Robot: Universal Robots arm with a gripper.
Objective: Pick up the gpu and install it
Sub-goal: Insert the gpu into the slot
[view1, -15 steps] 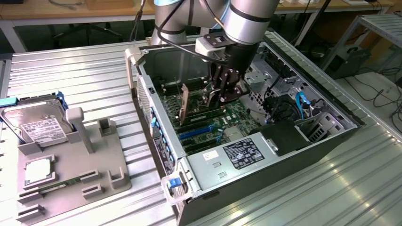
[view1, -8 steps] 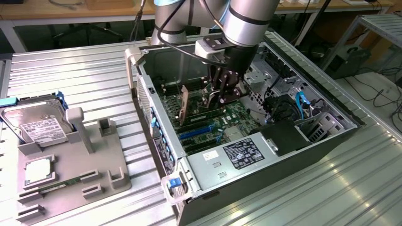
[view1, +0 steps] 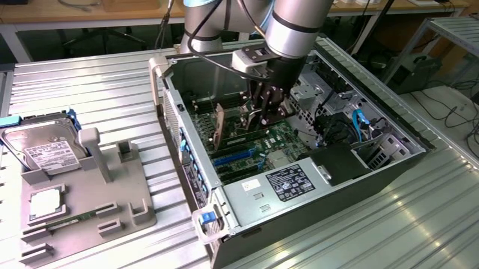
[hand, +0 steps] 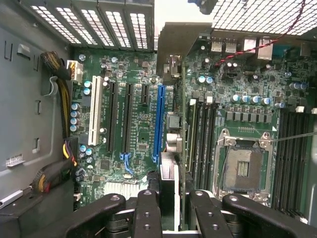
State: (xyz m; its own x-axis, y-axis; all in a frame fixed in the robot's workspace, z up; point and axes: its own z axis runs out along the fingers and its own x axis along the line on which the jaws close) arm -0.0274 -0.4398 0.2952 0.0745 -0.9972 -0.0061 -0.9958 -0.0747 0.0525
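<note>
1. Currently gripper point(view1: 263, 115) sits inside the open computer case point(view1: 389, 162), fingers point(hand: 148, 213) pinching the gpu point(hand: 171, 198) by its edge.
2. Gpu stands on edge over the motherboard point(hand: 138, 129), just beside the blue slot point(hand: 159, 124).
3. Hard drive point(view1: 45, 151) sits on the grey tray point(view1: 90, 207), well apart from the case.
</note>
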